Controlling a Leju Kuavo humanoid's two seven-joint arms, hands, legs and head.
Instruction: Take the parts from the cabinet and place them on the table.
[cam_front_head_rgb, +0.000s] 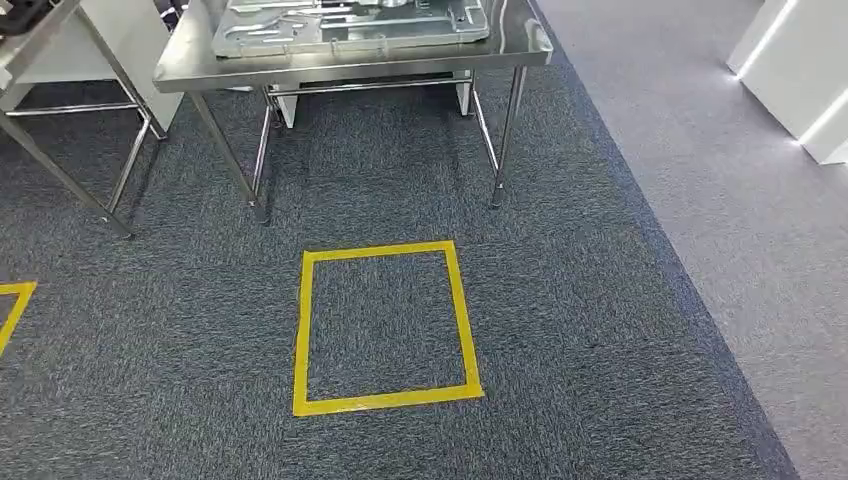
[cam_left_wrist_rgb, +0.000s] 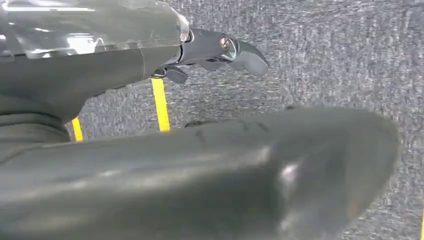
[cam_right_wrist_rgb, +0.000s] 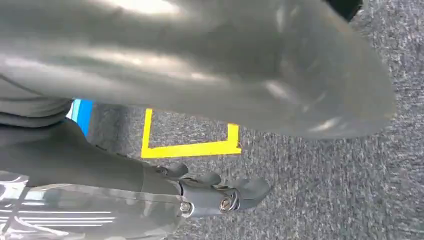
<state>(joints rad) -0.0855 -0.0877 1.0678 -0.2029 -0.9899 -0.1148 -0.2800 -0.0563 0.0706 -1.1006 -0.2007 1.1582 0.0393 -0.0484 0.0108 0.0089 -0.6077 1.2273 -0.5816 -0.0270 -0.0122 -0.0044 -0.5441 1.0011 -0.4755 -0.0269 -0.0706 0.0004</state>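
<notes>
Each robot hand is open and empty: left robot hand (cam_left_wrist_rgb: 220, 52), right robot hand (cam_right_wrist_rgb: 220, 197). Steel counter (cam_front_head_rgb: 350, 62) ahead holds a metal tray (cam_front_head_rgb: 350, 25), yellow tape square (cam_front_head_rgb: 385, 325) on the carpet.

A: Head view: high, facing forward and down over carpet (cam_front_head_rgb: 600, 330), a yellow tape square (cam_front_head_rgb: 385, 325) and the bench (cam_front_head_rgb: 350, 60).

B: Wrist views: close behind each hand, facing the same carpet and yellow tape.
</notes>
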